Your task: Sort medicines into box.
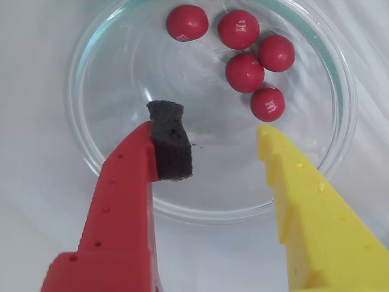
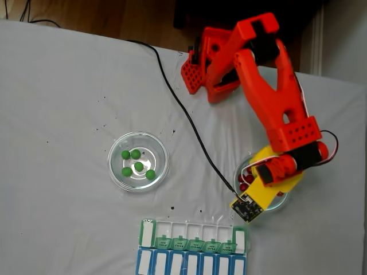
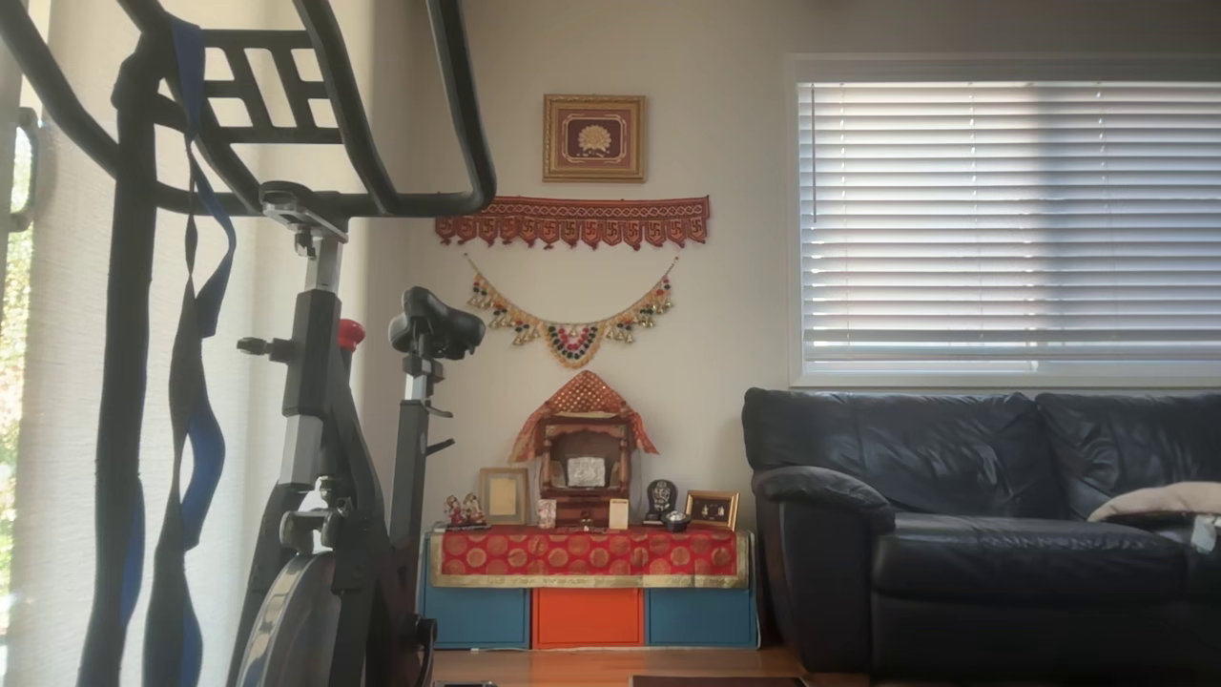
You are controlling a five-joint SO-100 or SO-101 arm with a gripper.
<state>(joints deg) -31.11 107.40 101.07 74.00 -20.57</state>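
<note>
Several dark red medicines point(image 1: 244, 72) lie at the far side of a clear glass dish point(image 1: 121, 79) in the wrist view. My gripper point(image 1: 213, 134) hovers open over the dish's near half, with nothing between its fingers. Its red finger carries a black foam pad point(image 1: 171, 141), and the yellow finger point(image 1: 304, 188) is on the right. In the fixed view the gripper point(image 2: 261, 182) is over the right-hand dish point(image 2: 237, 171), where a few red medicines point(image 2: 243, 184) show. Several green medicines point(image 2: 137, 163) sit in the left dish point(image 2: 117, 172). The box point(image 2: 183, 229) lies at the bottom edge, its green lids open.
A black cable point(image 2: 183, 114) runs across the white cloth from the table's far edge to the wrist camera board point(image 2: 246, 207). The other view shows a room with an exercise bike point(image 3: 324, 429) and a dark sofa point(image 3: 983, 534).
</note>
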